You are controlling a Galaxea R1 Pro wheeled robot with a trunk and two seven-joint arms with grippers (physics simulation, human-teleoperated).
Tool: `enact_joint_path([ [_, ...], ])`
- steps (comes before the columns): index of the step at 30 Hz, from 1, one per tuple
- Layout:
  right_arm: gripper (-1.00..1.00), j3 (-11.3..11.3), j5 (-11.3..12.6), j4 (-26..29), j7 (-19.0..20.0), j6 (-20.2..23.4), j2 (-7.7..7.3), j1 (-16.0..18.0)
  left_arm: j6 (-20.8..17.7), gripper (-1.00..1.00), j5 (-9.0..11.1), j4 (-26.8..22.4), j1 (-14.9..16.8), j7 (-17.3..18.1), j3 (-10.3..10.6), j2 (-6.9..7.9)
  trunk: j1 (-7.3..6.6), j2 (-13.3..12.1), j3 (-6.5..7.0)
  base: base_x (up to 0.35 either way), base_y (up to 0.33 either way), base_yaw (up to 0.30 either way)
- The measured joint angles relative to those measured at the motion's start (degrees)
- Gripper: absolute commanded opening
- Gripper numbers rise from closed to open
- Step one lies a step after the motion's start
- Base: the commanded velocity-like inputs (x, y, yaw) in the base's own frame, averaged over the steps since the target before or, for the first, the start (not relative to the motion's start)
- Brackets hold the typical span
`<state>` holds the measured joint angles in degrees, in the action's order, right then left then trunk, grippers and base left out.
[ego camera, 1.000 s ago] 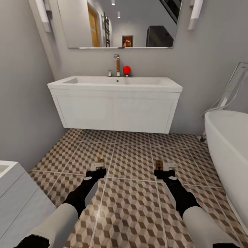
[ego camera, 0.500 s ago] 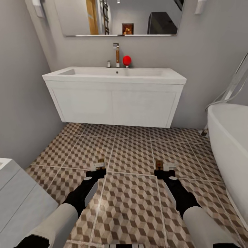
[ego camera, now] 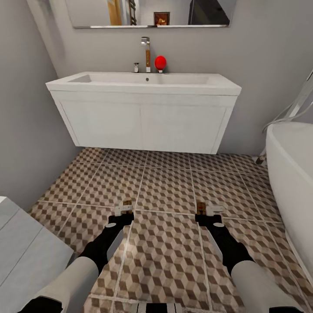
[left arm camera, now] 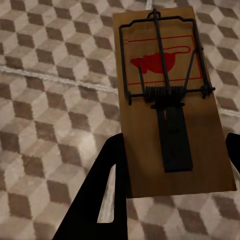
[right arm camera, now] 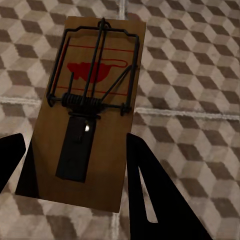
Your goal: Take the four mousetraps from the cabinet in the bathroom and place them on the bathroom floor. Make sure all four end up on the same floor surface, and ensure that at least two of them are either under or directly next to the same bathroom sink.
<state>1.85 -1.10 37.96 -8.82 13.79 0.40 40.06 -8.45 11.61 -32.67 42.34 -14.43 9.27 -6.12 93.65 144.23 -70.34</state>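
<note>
Both arms reach forward and down over the bathroom floor (ego camera: 169, 191), each carrying a trap. The left gripper (ego camera: 123, 213) is clamped on the left mousetrap (left arm camera: 167, 100): in the left wrist view the wooden slab sits between the two black fingers (left arm camera: 107, 185), which press against its long edges near the rear end, while the red mouse print and wire spring lie further out beyond the fingertips. The right gripper (ego camera: 208, 212) grips the right mousetrap (right arm camera: 87, 110) the same way, its dark fingers (right arm camera: 150, 185) flanking the slab's rear half.

In the head view the traps show as small brown tips just ahead of each gripper, too small to tell how high they hang above the tiles; they seem to be held clear of the floor rather than resting on it.

The bathroom sink (ego camera: 143, 113) hangs on the wall ahead, well apart from both grippers, with a tap (ego camera: 146, 52) and a red ball (ego camera: 160, 62) on its back ledge. A white bathtub (ego camera: 291, 161) stands at the right.
</note>
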Motion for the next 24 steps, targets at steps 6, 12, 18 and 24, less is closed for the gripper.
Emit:
enact_joint_path([
  [6, -1.0, 0.0, 0.0, 0.0, 0.0, 0.0, -0.07, 0.0, 0.06, -1.0, 0.0, 0.0, 0.0, 0.03, 0.0, 0.0, 0.15, 0.08, -1.33, 0.0, 0.0, 0.0],
  [12, -1.0, 0.0, 0.0, -0.01, 0.0, -0.01, -0.11, 0.0, 0.08, -1.0, 0.0, 0.0, 0.0, 0.05, 0.0, 0.0, 0.31, 0.16, -2.66, 0.0, 0.0, 0.0],
  [18, -1.0, 0.03, -0.2, -0.01, -0.02, -0.03, -0.13, 0.0, 0.11, -1.0, 0.0, 0.0, 0.0, 0.05, 0.0, 0.0, 0.46, 0.24, -3.99, 0.0, 0.0, 0.0],
  [24, -1.0, 0.13, -0.74, 0.0, -0.31, -0.03, -0.07, 0.0, 0.15, -1.0, -0.01, 0.0, 0.0, 0.05, 0.0, 0.0, 0.48, 0.26, -4.22, 0.0, 0.0, 0.0],
])
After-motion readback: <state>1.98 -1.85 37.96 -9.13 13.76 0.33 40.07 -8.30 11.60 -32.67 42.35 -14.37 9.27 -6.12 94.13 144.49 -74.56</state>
